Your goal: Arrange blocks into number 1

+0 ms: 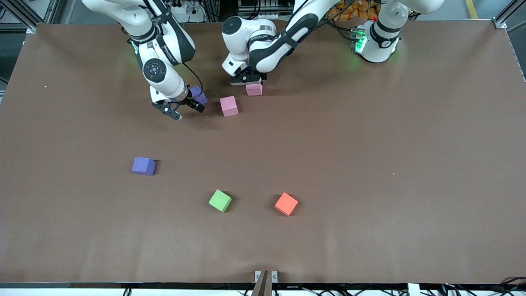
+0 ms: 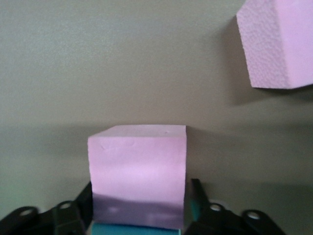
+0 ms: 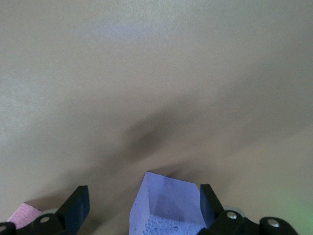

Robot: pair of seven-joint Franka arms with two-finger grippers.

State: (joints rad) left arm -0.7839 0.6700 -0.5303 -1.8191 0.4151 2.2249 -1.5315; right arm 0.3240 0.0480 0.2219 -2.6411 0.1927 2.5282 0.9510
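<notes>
front view: upper centre of frame, the left tool [image 1: 245, 79] sits over a pink matte foam cube [image 1: 254, 89]; a second pink foam cube [image 1: 229, 106] lies just below it. the right tool [image 1: 183, 108], fingers apart, straddles a purple foam cube [image 1: 199, 95].
left wrist view: fingers just clear of the pink cube [image 2: 138, 169], which rests on the table; lift straight up to keep the cube square.
right wrist view: purple cube [image 3: 166, 205] between spread fingers; centre before closing.

Brown table [image 1: 370, 144] carries purple [image 1: 143, 166], green [image 1: 220, 200], orange [image 1: 286, 204], pink [image 1: 229, 106] blocks.
</notes>
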